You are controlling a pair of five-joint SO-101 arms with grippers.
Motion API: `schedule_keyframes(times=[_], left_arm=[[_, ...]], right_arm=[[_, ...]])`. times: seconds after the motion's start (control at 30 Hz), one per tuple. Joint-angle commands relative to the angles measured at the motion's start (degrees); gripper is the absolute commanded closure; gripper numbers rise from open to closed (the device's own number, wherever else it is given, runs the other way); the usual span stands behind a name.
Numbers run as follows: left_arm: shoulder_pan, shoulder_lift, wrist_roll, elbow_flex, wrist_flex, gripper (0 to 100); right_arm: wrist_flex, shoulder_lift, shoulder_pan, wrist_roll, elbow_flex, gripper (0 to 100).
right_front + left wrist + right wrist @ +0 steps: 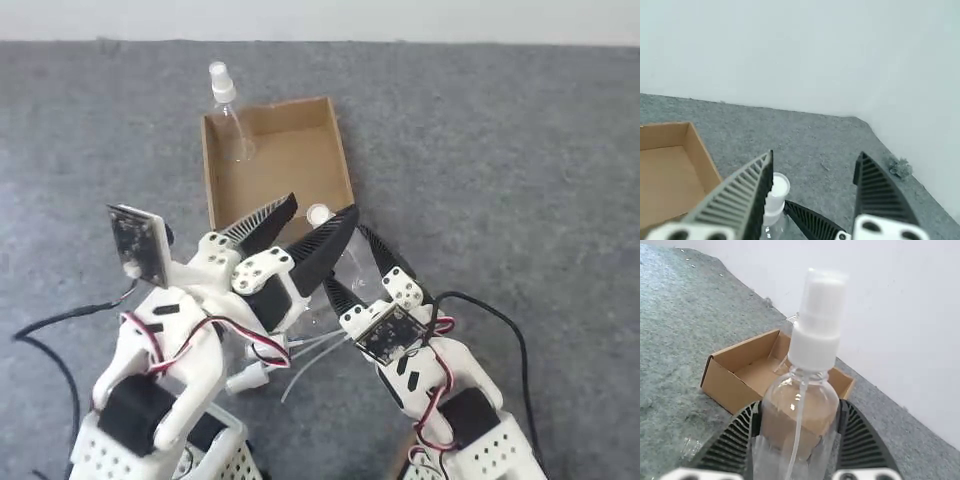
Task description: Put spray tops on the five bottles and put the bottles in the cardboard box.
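Bottle [800,390], top on — pinched in my right hand [797,410], long axis toward box [300,160] just beyond, far-edge side; my left hand [816,156] spread.

Left gripper [816,155], fingers apart; spray top [779,187] by one; cardboard box [670,165] near.
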State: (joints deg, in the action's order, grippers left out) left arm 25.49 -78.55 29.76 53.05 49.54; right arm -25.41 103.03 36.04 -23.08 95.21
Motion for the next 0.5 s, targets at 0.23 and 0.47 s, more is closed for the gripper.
schedule_keyframes(times=[0.23, 0.47], left_arm=[[-0.3, -1.2, 0.2, -1.0, 0.4, 76], [-9.6, -1.2, -3.9, -1.0, -0.1, 77]], right_arm=[[-0.2, 0.7, 0.0, -0.1, 1.2, 96.9], [-0.2, 0.7, -0.1, -0.1, 1.2, 96.9]])
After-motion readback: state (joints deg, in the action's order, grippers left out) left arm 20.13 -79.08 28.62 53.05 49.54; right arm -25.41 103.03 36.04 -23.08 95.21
